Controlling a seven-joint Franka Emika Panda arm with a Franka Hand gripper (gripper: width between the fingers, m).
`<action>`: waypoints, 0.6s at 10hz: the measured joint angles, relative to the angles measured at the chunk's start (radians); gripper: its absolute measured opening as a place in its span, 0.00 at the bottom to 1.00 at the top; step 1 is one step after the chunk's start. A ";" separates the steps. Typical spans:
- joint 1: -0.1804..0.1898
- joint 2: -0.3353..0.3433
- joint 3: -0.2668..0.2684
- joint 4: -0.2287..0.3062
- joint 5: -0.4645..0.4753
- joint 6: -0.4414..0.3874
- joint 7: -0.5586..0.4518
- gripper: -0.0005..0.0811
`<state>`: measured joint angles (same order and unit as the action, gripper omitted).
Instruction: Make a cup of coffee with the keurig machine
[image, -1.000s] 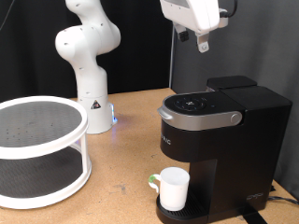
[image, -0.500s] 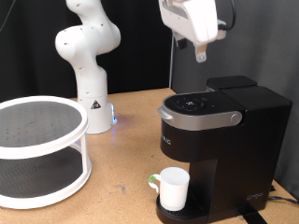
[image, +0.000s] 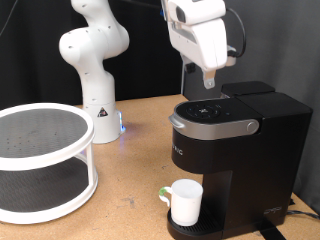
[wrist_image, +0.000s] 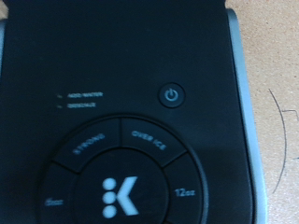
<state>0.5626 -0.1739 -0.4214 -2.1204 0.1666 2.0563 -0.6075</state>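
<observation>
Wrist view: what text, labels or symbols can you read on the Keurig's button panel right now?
On the keurig machine button panel:
"STRONG" on the upper-left segment.
"OVER ICE" on the upper-right segment.
"12oz" on the lower-right segment.
A "K" logo with dots on the centre button.
A power symbol on the round button.
Two small indicator labels and the lower-left size label are too blurred to read.

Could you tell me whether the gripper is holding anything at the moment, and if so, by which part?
Nothing is held. The gripper hangs empty just above the keurig machine; the cup stands on its drip base.
</observation>
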 joint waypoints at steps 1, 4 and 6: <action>0.000 0.001 0.001 -0.023 0.000 0.049 0.004 0.99; 0.001 0.004 0.009 -0.087 0.002 0.177 0.011 0.65; 0.002 0.011 0.017 -0.110 0.003 0.210 0.011 0.49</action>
<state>0.5650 -0.1627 -0.4045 -2.2306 0.1692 2.2661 -0.5965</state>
